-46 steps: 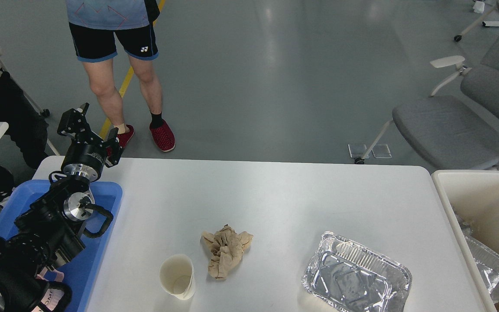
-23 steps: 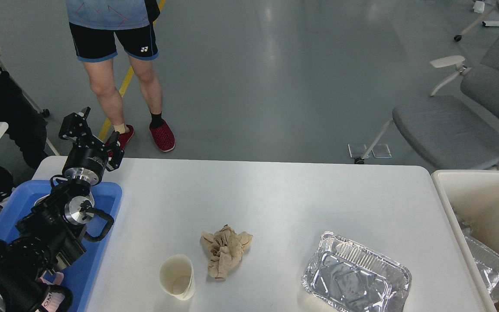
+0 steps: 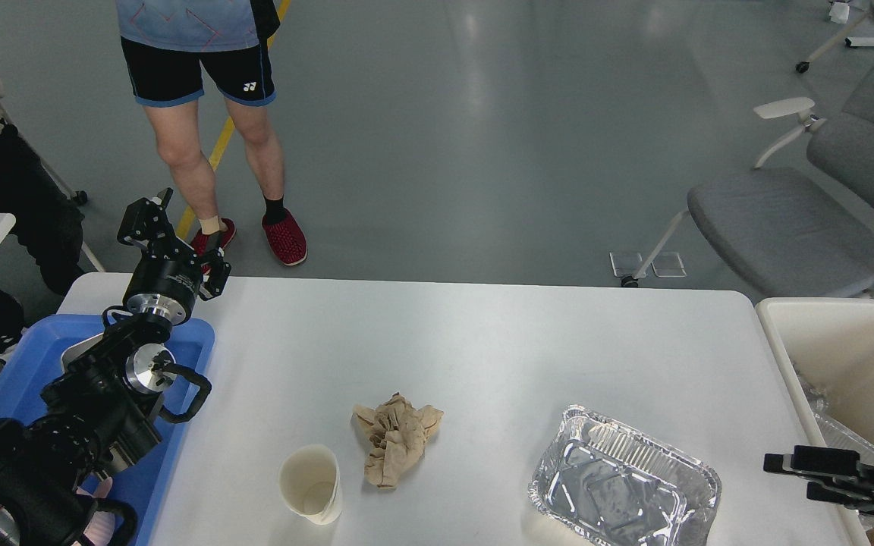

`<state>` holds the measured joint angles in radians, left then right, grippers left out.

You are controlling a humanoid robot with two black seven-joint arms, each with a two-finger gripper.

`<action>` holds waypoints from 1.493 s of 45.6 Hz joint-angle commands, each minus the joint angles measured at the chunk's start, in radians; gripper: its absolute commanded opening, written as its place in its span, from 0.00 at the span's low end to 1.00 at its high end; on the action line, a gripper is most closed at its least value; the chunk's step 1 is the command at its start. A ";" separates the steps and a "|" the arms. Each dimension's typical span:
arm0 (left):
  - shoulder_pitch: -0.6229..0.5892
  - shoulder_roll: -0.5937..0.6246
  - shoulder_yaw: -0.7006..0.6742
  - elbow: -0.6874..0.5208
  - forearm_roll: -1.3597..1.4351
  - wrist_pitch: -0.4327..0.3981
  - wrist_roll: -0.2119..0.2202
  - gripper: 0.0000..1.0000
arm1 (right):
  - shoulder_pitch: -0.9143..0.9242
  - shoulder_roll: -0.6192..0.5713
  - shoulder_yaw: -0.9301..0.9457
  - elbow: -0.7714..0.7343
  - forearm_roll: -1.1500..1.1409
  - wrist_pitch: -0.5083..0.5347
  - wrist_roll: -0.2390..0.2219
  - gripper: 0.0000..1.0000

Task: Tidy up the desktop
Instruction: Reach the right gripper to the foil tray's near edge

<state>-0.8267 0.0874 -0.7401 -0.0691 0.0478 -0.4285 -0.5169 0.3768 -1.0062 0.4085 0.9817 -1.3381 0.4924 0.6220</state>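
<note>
White table [image 3: 482, 341] fills the middle of the view. Cream bin [image 3: 824, 334] at its right edge, blue tray [image 3: 194, 341] at its left edge. Foil pan [image 3: 623, 489] near the front right corner; crumpled paper [image 3: 395, 438] and cup [image 3: 310, 483] near the front edge. Left gripper [image 3: 179, 239] over the back left corner, fingers spread, empty. Right gripper [image 3: 782, 476] at the right edge, fingers [image 3: 816, 458] wide apart, empty.

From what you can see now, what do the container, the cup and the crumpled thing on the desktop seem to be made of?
The container looks like thin aluminium foil: shiny, creased, with a crimped rim. The cup seems to be paper, matte cream with a thin rim, though plastic cannot be excluded. The crumpled thing looks like brown paper, perhaps a napkin: dull, with soft folds. All rest on the desktop, smooth matte white.
</note>
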 commanded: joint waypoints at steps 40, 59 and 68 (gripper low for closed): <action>0.001 -0.009 0.028 0.000 0.000 0.002 -0.002 0.96 | 0.011 0.219 -0.007 -0.029 -0.285 -0.006 -0.122 1.00; 0.000 -0.009 0.028 0.000 0.000 0.002 -0.002 0.96 | 0.051 0.250 -0.002 -0.021 -0.262 0.041 -0.117 0.98; 0.000 -0.008 0.028 0.000 0.000 0.001 -0.002 0.96 | 0.051 0.275 -0.005 -0.020 -0.263 0.041 -0.120 0.80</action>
<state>-0.8266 0.0795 -0.7117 -0.0690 0.0475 -0.4271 -0.5185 0.4286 -0.7423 0.4071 0.9613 -1.5994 0.5337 0.5042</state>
